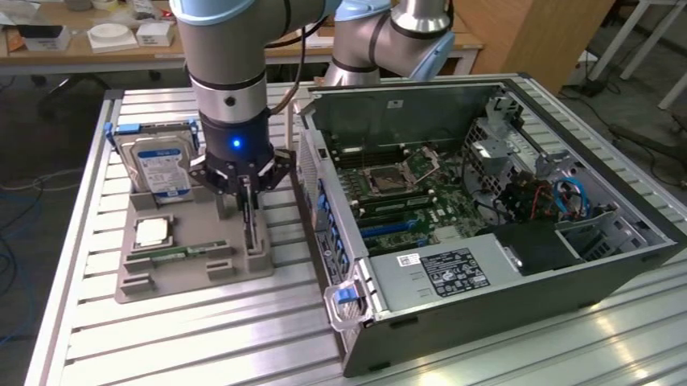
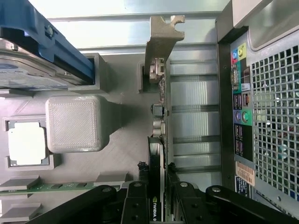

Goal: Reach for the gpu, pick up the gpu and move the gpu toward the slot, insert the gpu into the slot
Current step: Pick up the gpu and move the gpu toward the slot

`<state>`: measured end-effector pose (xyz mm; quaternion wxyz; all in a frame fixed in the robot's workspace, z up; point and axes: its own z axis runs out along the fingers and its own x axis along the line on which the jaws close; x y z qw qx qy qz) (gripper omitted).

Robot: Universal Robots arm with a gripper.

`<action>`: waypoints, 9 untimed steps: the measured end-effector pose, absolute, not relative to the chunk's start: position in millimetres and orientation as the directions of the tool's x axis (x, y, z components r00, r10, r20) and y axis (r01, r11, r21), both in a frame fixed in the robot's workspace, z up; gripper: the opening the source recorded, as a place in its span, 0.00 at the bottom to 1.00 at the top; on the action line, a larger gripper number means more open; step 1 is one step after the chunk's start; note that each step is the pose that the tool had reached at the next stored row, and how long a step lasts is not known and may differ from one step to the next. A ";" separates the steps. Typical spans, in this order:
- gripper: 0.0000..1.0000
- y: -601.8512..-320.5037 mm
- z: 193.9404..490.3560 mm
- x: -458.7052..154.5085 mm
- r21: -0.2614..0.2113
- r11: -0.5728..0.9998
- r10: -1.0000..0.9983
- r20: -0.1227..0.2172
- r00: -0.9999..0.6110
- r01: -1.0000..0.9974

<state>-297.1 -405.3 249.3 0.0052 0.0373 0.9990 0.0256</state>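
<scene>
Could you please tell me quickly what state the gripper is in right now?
Gripper: closed on the gpu, which stands upright in the grey holder tray.

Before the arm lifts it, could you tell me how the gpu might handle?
The gpu looks thin and rigid, so probably stiff. Standing on edge in the grey holder, it may tip if nudged sideways. Its bare components seem fragile.

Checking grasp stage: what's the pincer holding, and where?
The pincer grips the upper edge of the gpu, which stands in the grey holder.
</scene>
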 end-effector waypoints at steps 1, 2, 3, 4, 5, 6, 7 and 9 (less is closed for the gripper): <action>0.26 -405.3 250.4 -297.1 0.053 0.996 0.075 -0.008 -0.997 0.074; 0.26 -405.3 251.5 -297.1 0.053 0.996 0.075 -0.008 -0.997 0.074; 0.26 -405.3 252.5 -297.1 0.055 0.996 0.075 -0.008 -0.997 0.074; 0.26 -405.3 253.6 -297.1 0.056 0.996 0.075 -0.008 -0.997 0.074; 0.26 -405.3 254.7 -297.1 0.056 0.996 0.075 -0.008 -0.997 0.074; 0.26 -405.3 255.7 -297.1 0.057 0.996 0.075 -0.008 -0.997 0.074; 0.26 -405.3 256.8 -297.1 0.058 0.996 0.075 -0.008 -0.997 0.074; 0.26 -405.3 258.6 -297.1 0.059 0.995 0.075 -0.008 -0.997 0.074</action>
